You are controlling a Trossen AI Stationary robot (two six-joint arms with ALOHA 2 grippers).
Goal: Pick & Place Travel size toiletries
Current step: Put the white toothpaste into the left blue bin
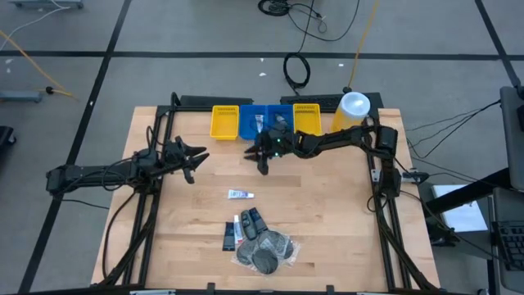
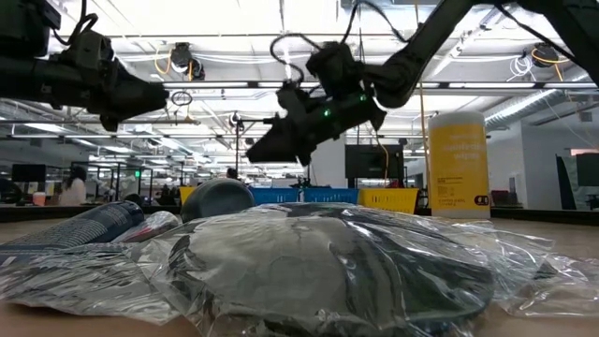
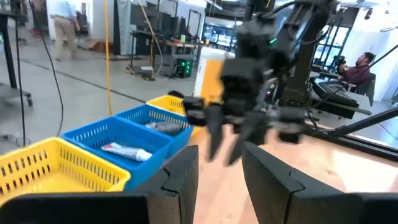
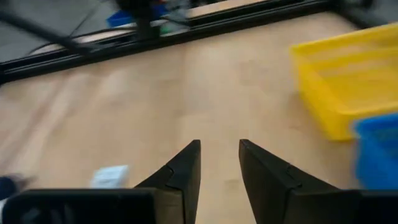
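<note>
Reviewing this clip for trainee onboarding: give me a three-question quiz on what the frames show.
1. True or false: the right claw holds a tube.
2. Which bin holds a white tube: A yellow, B blue?
3. What stands at the table's far right corner?

Key: 1 false, its fingers are empty. 2 B, the blue bin. 3 The yellow canister with a white lid.

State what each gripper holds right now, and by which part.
Nothing. The left gripper and the right gripper both show an empty gap between their fingers.
</note>
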